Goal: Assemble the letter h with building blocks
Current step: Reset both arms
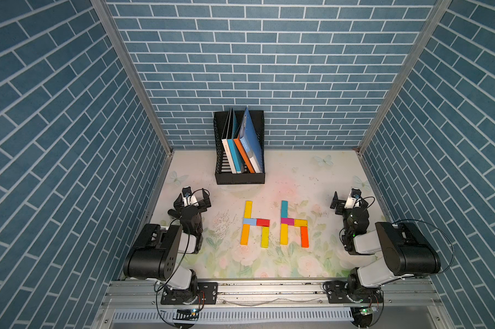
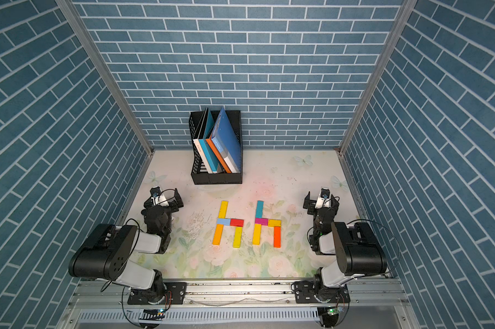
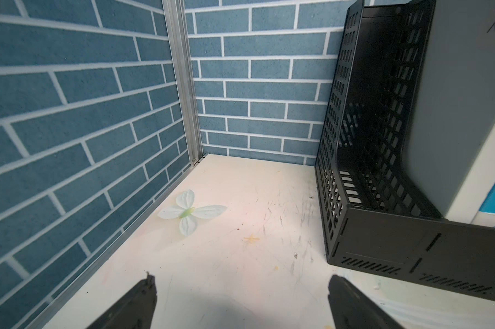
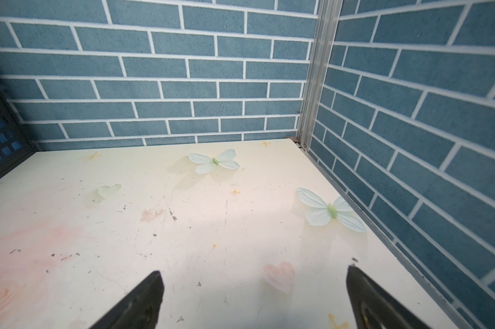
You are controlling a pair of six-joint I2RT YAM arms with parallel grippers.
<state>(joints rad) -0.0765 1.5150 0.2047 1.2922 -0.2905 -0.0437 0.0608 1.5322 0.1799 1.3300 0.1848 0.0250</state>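
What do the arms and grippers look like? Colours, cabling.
The left arm and right arm match: bulky black joint housings, light-grey links, loose black cables. The left gripper and right gripper have black tapered fingers and a white wrist block.

The table point(image 3: 226, 270) has a smooth, pale printed top with a faint sheen, scuffed by grey scratches. The walls point(image 3: 69, 114) look matt and finely grainy under a brick print. The corner post point(image 3: 180, 71) is bare brushed metal. The file rack point(image 3: 383, 242) is dull black perforated plastic. The building blocks point(image 1: 248, 209) look smooth and evenly coloured; whether they are wood or plastic cannot be told.
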